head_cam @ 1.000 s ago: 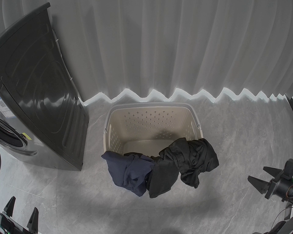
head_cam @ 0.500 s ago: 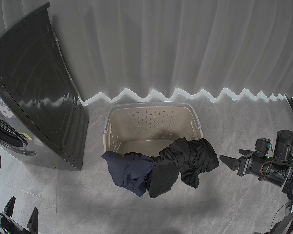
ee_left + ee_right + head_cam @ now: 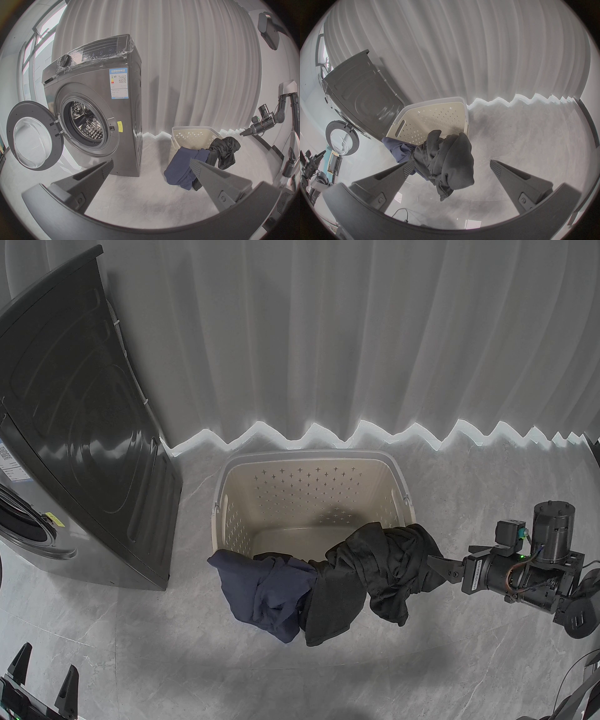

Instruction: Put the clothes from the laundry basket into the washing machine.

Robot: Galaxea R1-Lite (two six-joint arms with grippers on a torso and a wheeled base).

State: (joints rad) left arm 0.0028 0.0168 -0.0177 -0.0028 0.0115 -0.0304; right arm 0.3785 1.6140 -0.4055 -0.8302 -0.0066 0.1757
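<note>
right gripper [image 3: 445, 560], released, sits just beside the black garment [image 3: 387, 571], draped with a navy garment [image 3: 262, 593] over the laundry basket [image 3: 312, 454] rim at 6 o'clock. washing machine [image 3: 93, 118] at the basket's 9 o'clock; label [image 3: 118, 82] unreadable. left gripper [image 3: 151, 161] released.

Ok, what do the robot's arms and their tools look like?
The left tool and right tool are matte black, each with two pointed triangular fingers ribbed at the tips. The right arm is dark and blocky, with a grey cylinder, thin reddish wires and a small green light.
</note>
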